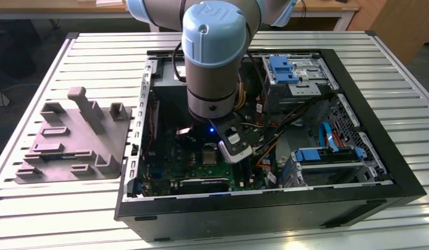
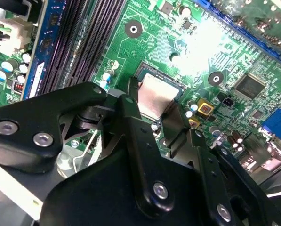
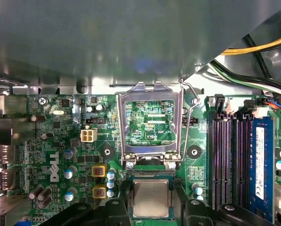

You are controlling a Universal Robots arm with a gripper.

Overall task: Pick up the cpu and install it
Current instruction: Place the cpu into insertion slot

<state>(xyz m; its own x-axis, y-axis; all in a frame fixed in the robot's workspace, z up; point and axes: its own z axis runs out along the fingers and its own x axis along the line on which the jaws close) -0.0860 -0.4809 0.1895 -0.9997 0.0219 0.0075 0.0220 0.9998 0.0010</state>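
The cpu (image 2: 154, 94), a small square chip with a pale metal top, lies in the black socket (image 3: 150, 175) on the green motherboard; it also shows in the first wrist view as the cpu (image 3: 150, 197). My gripper (image 2: 155, 113) stands low over it inside the computer case. Its two black fingers (image 2: 131, 110) lie against opposite edges of the chip, shut on it. The socket's metal frame (image 3: 149, 89) is swung up and open beside the chip, with its wire lever (image 3: 189, 94) raised.
The open black computer case (image 1: 381, 192) lies on a slatted metal table. Dark memory slots (image 3: 227, 160), cables (image 3: 253, 70) and blue-latched drive bays (image 1: 291, 70) crowd around the socket. A grey moulded tray (image 1: 68, 140) sits outside the case at the exterior view's left.
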